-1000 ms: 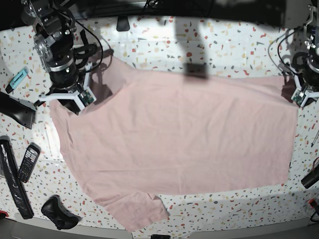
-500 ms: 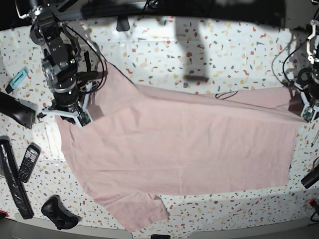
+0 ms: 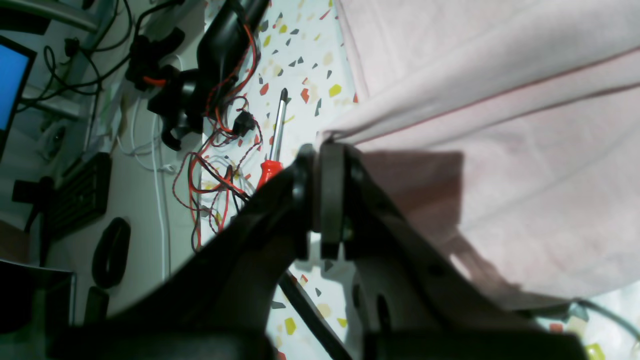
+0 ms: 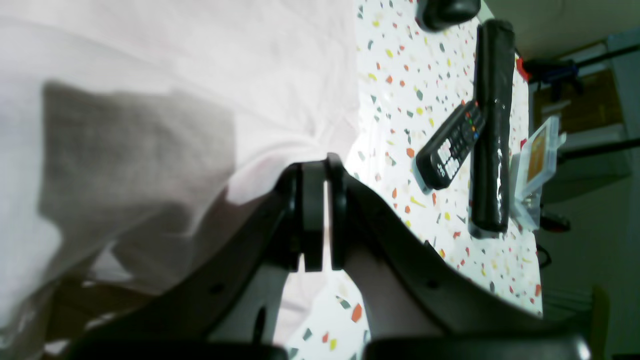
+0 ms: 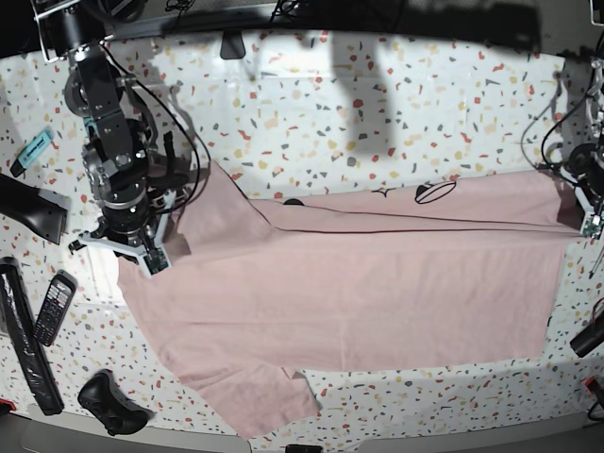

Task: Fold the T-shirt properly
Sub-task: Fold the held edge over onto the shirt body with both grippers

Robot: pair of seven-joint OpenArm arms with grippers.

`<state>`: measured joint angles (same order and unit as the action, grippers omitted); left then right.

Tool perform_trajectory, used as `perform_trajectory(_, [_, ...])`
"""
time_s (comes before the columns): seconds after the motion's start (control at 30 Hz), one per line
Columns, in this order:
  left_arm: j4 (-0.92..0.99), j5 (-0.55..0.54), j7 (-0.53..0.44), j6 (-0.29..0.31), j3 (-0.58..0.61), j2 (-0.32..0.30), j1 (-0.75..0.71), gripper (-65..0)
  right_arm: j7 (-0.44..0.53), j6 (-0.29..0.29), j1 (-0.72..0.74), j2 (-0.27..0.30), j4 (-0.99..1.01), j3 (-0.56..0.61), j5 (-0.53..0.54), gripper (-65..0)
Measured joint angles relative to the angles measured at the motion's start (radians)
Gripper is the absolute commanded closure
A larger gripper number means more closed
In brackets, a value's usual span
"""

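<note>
The pale pink T-shirt (image 5: 359,283) lies spread over the speckled table. Its far edge is lifted and turned toward the front, and a strip of the underside with black print (image 5: 432,192) shows. My right gripper (image 5: 151,260), on the base view's left, is shut on the shirt's corner near the sleeve. In the right wrist view the right gripper (image 4: 320,167) pinches fabric (image 4: 200,75). My left gripper (image 5: 587,223), at the base view's right edge, is shut on the opposite corner. In the left wrist view the left gripper (image 3: 322,150) grips the folded hem (image 3: 475,100).
A remote (image 5: 54,307), a long black bar (image 5: 24,344) and a black controller (image 5: 111,403) lie at the front left. A teal marker (image 5: 36,146) sits further back. A red-handled screwdriver (image 3: 274,142) and tangled cables (image 3: 220,165) lie beside the left gripper.
Both grippers have moved toward the table's front, pulling the shirt's far edge with them. The fold has grown and the printed underside has come into view.
</note>
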<state>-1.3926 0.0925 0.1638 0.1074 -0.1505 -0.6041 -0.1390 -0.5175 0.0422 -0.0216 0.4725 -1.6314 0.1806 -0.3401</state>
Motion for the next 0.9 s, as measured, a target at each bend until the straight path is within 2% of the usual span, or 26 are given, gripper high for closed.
perform_trajectory(0.13, [0.004, 0.000, -0.006, -0.003, 0.000, 0.000, 0.018, 0.0, -0.003, 0.000, 0.002, 0.001, 0.000, -0.055, 0.000, 0.0])
perform_trajectory(0.23, [0.004, -0.004, -0.010, -0.003, 0.000, 0.000, 0.016, 0.0, -0.006, -0.001, 0.002, 0.001, 0.000, -0.091, 0.058, 0.0])
perform_trajectory(0.3, [0.004, -0.022, -0.010, 0.032, 0.000, 0.000, 0.016, 0.0, -0.006, -0.001, 0.002, 0.001, 0.000, -0.095, 0.077, 0.0])
perform_trajectory(0.4, [0.004, -0.023, -0.015, 0.121, 0.000, 0.000, 0.015, 0.0, -0.006, -0.001, 0.002, 0.000, 0.000, -0.094, 0.076, 0.0])
perform_trajectory(0.57, [0.004, -0.026, -0.026, 0.114, 0.000, 0.002, 0.016, 0.0, -0.006, -0.001, 0.002, 0.001, 0.000, -0.095, 0.076, 0.0])
perform_trajectory(0.6, [0.004, -0.026, -0.026, 0.115, 0.000, 0.002, 0.015, -2.0, -0.006, -0.001, 0.002, 0.001, 0.000, -0.094, 0.076, 0.0])
perform_trajectory(0.7, [0.004, -0.025, -0.026, 0.113, 0.000, 0.002, 0.016, -18.0, -0.006, -0.001, 0.002, 0.001, 0.000, -0.094, 0.076, 0.0])
perform_trajectory(0.73, [0.004, -0.025, -0.026, 0.113, 0.000, 0.002, 0.016, -21.6, -0.006, -0.001, 0.002, 0.001, 0.000, -0.094, 0.076, 0.0])
perform_trajectory(0.77, [0.004, -0.026, -0.026, 0.114, 0.000, 0.002, 0.015, -23.4, -0.006, -0.001, 0.002, 0.001, 0.000, -0.095, 0.076, 0.0])
perform_trajectory(0.9, [0.004, -0.026, -0.026, 0.114, 0.000, 0.002, 0.016, -23.5, -0.020, -0.001, 0.001, 0.001, -0.031, -0.095, 0.077, -13.8])
